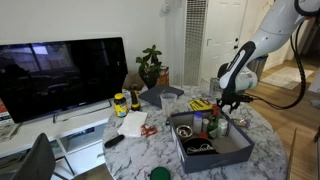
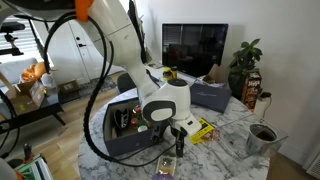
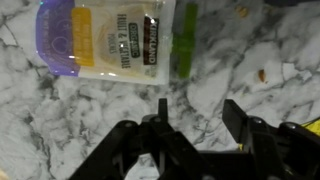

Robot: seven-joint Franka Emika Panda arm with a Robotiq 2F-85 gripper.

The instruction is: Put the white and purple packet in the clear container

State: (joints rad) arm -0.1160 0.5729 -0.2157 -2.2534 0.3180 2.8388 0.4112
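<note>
- Tool (image 3: 197, 118): released, jaws apart, nothing between them, poised above the marbled tabletop (image 3: 60, 120).
- White and purple packet (image 3: 110, 38): lying flat on the tabletop, on the near side of the tool, not touching it.
- Grey-blue tray (image 2: 125, 145): left of the tool in an exterior view.

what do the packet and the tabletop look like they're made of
The white and purple packet looks like thin plastic film, slightly glossy: it lies flat with printed panels. The tabletop looks like marble or a marble-look laminate, smooth: white with grey veining; which one is unclear.
</note>
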